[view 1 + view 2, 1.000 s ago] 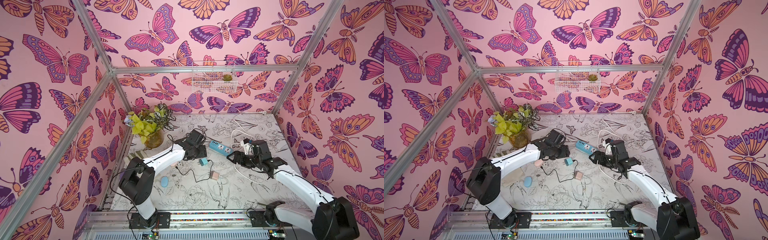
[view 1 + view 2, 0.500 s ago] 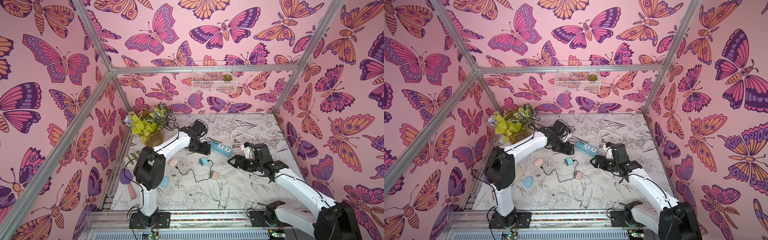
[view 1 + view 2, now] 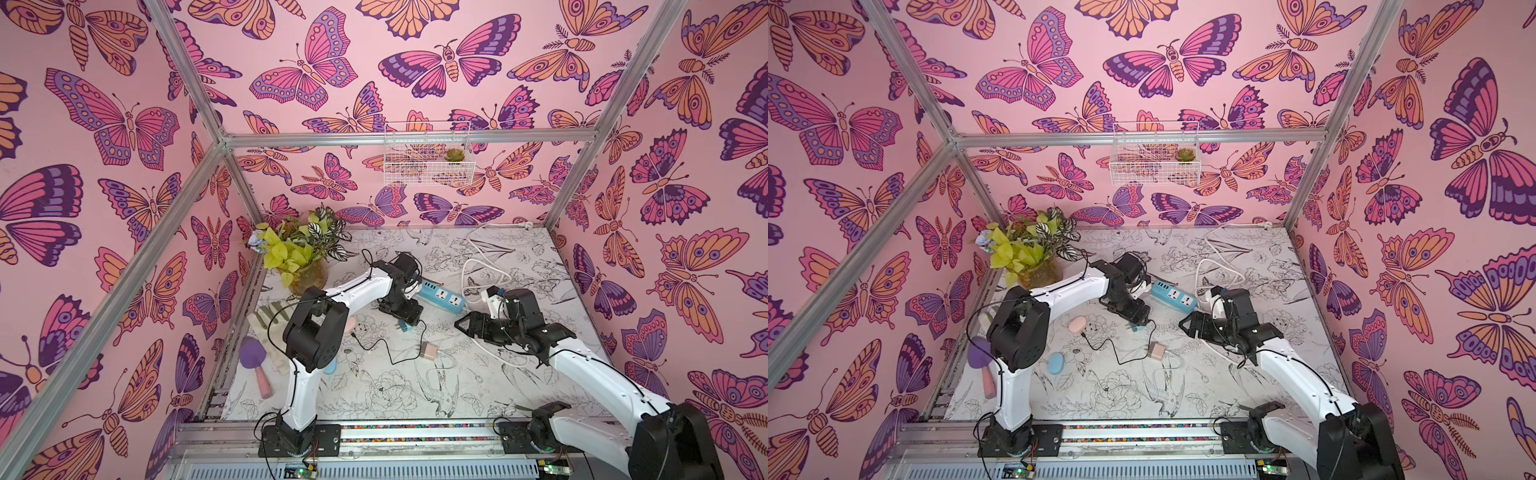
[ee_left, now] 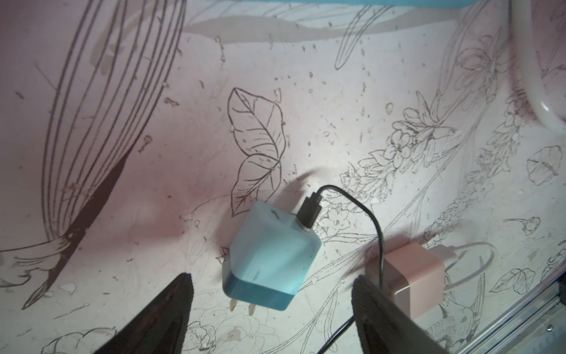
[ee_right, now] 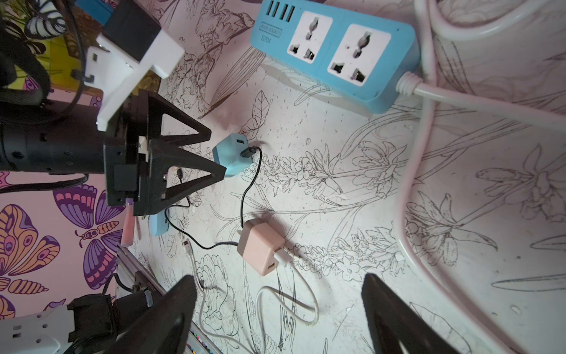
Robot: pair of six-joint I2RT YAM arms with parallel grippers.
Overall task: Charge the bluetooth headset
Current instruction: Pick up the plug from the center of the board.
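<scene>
Two robot arms work over a table (image 3: 478,386) printed with line drawings. The left gripper (image 4: 269,295) hovers low over a blue adapter (image 4: 269,260) lying on its side near the table's middle. In the left wrist view the adapter sits squarely between the 2 jaws, its 2 prongs pointing back toward the wrist and a black cable (image 4: 380,233) leaving the far end. The jaws are spread wide, with clear table on both sides of the adapter; they hold nothing.

The left arm is plainly the nearer one. The blue power strip (image 3: 1173,296) lies just beyond, toward the back edge.

The right gripper (image 5: 278,280) hangs near a pink adapter (image 5: 260,245), jaws also spread and empty.

A pink oval case (image 3: 1077,324) and a blue oval case (image 3: 1055,363) lie nearer the left edge; I cannot tell which holds the headset.
</scene>
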